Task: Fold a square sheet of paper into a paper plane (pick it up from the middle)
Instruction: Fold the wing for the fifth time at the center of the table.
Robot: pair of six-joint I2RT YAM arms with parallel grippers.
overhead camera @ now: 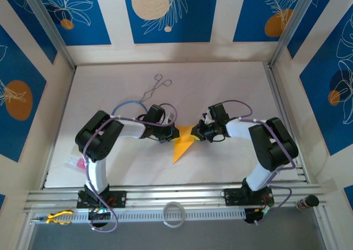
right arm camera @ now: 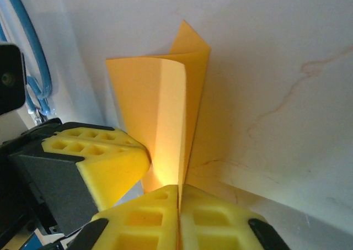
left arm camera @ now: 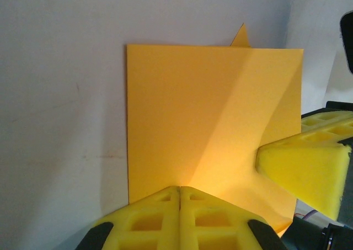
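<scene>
The fingers (left arm camera: pixel 144 219) of the left gripper (left arm camera: pixel 179 190) are clamped together on the folded orange-yellow paper (left arm camera: pixel 209 112), which spreads away ahead of them above the white table (left arm camera: pixel 60 95). The right gripper (right arm camera: pixel 178 190) pinches the same paper from the opposite side (a fold stands upright just ahead of its fingertips), with one of the left gripper's pads just to its left.

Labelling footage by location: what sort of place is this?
Likely a robotics lab test cell: left arm and right arm mounted on an aluminium rail, a white table walled by blue patterned panels, orange paper between them.
</scene>
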